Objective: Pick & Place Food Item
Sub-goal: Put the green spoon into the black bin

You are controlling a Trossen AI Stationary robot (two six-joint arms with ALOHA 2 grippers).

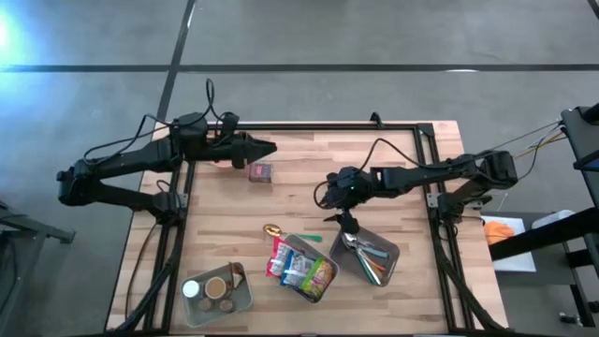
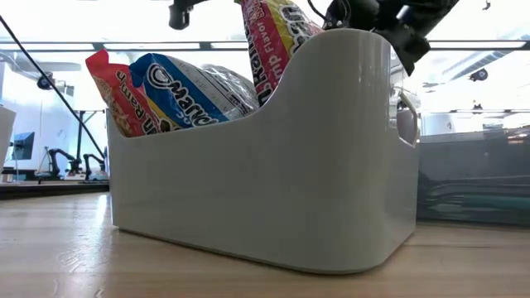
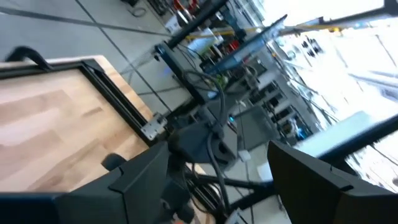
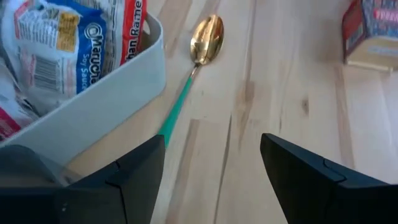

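Just beyond the right hand, a gold spoon with a green handle is seen lying on the surface, beside the bin of noodle packets. The fingers are spread and nothing is held. Farther ahead, well apart, the small red box is found, close in front of the left hand, which is also spread and empty. The approach step seems to be in hand; next, one hand would need to be lowered around the spoon and pressed together.

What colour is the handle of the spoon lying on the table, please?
Green, with a gold bowl; the spoon shows best in the right wrist view.
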